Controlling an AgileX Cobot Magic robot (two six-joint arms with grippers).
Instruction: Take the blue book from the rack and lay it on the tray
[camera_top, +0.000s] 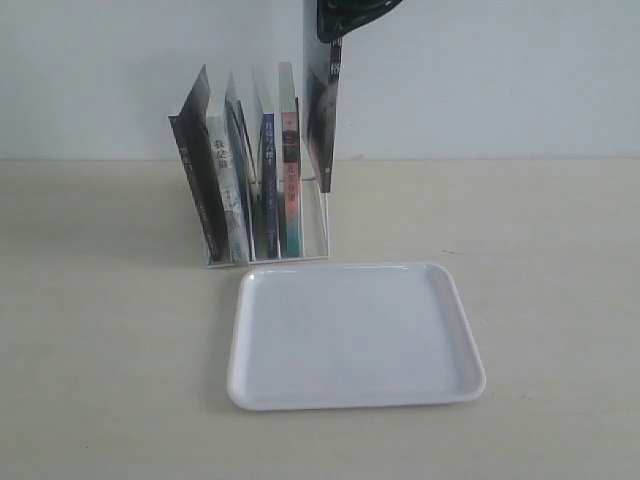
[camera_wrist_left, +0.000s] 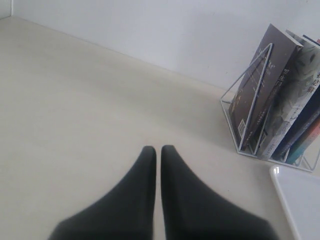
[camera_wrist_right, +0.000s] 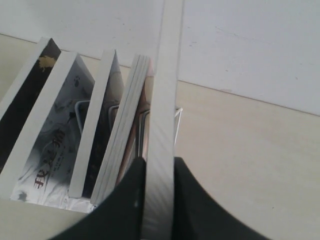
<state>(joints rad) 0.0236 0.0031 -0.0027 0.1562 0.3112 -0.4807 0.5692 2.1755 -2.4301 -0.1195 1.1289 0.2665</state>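
My right gripper (camera_top: 345, 15) (camera_wrist_right: 159, 162) is shut on the top edge of the blue book (camera_top: 322, 110) (camera_wrist_right: 167, 75). The book looks dark from here and hangs upright, lifted mostly clear above the right end of the white rack (camera_top: 318, 215) (camera_wrist_right: 177, 120) (camera_wrist_left: 235, 107). The white tray (camera_top: 240, 330) (camera_wrist_left: 300, 200) lies flat in front of the rack with nothing on it. My left gripper (camera_wrist_left: 158, 148) is shut on nothing, low over bare table left of the rack. It is out of the exterior view.
Several books stay in the rack: a leaning black-spined one (camera_top: 195, 190), a grey-white one (camera_top: 225, 190), one with a dark blue spine (camera_top: 268, 185) and a pink-and-teal one (camera_top: 291, 180). A pale wall stands close behind the rack.
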